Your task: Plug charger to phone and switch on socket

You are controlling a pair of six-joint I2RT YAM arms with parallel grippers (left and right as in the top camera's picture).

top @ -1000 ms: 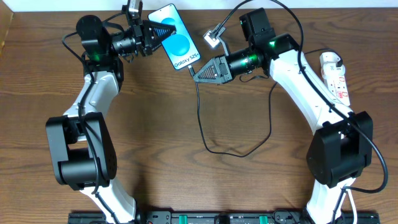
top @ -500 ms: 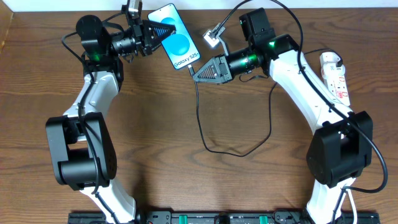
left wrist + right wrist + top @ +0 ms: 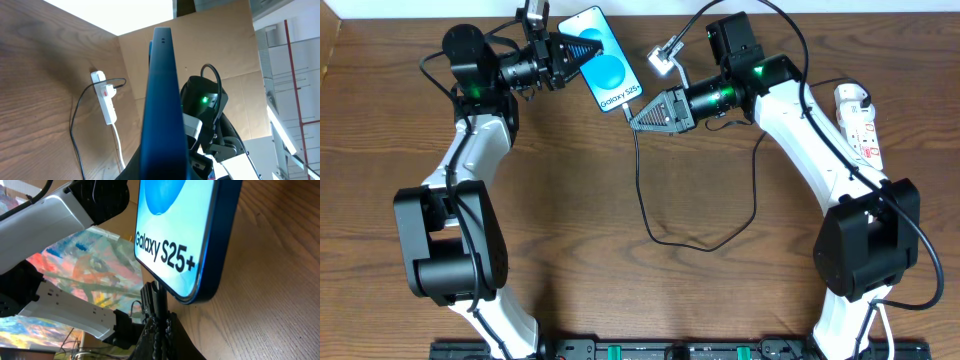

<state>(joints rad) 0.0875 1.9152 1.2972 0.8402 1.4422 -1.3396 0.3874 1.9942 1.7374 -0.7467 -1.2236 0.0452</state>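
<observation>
Brown wooden worktop (image 3: 620, 300) filled the overhead view. At about 12 o'clock the left gripper (image 3: 578, 50) was clamped on the phone (image 3: 615, 75), holding it tilted with its screen lit. Just toward 5 o'clock of it, the right gripper (image 3: 636, 120) was closed on the connector end of the charger (image 3: 642, 190), tip at the phone's bottom edge. Whether it was seated I could not tell. I judged plugging in hand. Next would call for a straight push, then a reach to the socket (image 3: 861, 125) at 3 o'clock.
</observation>
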